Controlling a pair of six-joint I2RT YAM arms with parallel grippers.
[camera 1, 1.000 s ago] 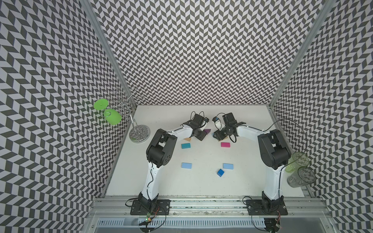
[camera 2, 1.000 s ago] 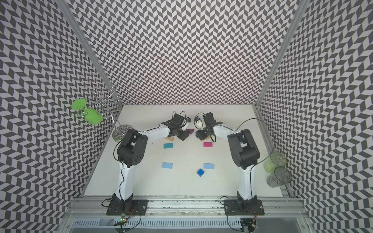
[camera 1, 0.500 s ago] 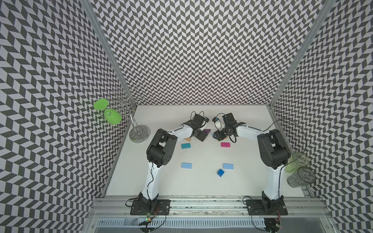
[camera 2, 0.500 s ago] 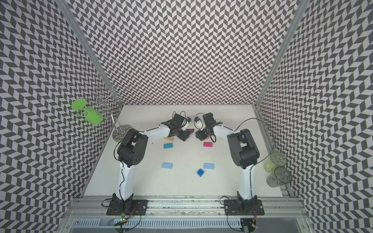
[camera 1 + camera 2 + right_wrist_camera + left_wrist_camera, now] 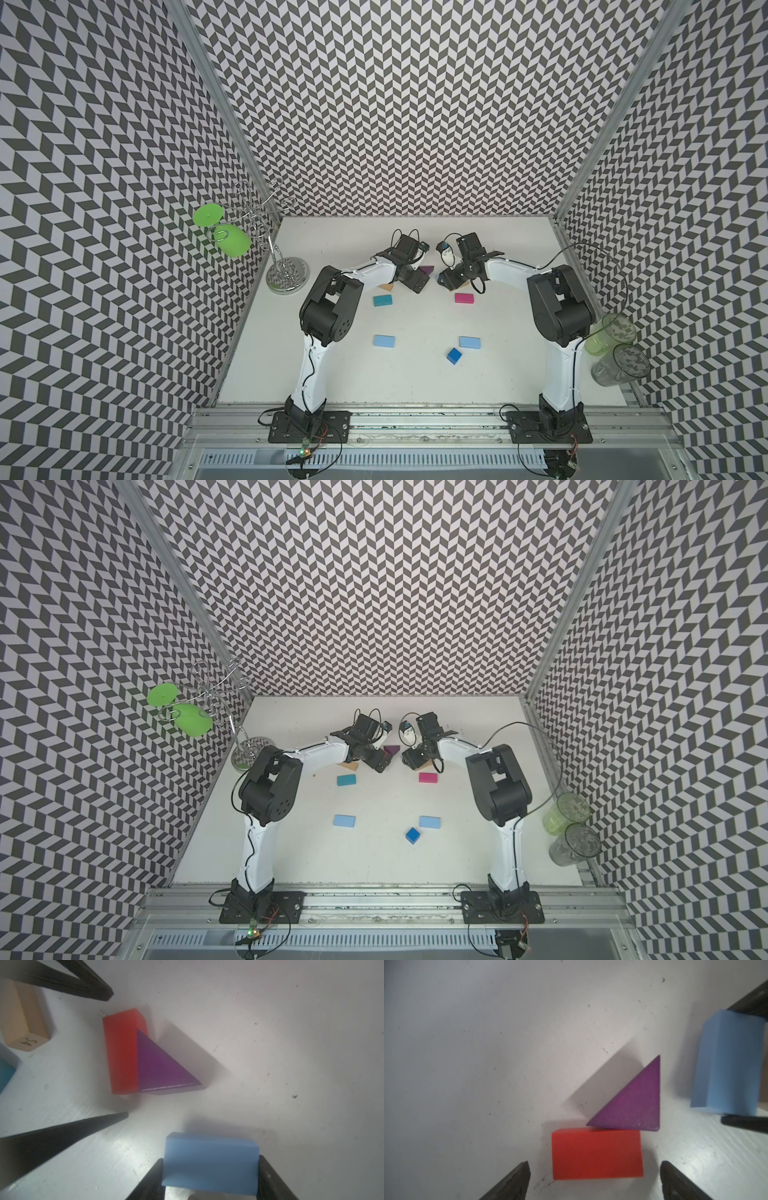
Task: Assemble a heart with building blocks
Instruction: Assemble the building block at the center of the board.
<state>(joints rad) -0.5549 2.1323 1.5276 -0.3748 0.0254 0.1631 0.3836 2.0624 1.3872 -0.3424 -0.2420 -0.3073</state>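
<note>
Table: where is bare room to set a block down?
Bare: the middle, bordered by the teal block, magenta block and two light blue blocks; also the strip between the dark blue cube and the front rail. Crowded: around the purple triangle and red block, where the left gripper and right gripper meet.

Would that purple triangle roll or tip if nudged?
Probably neither: the purple triangle lies flat on a broad face, so it would likely slide. Looks like rigid painted wood. It seems to touch the red block, so a push might shift both.
</note>
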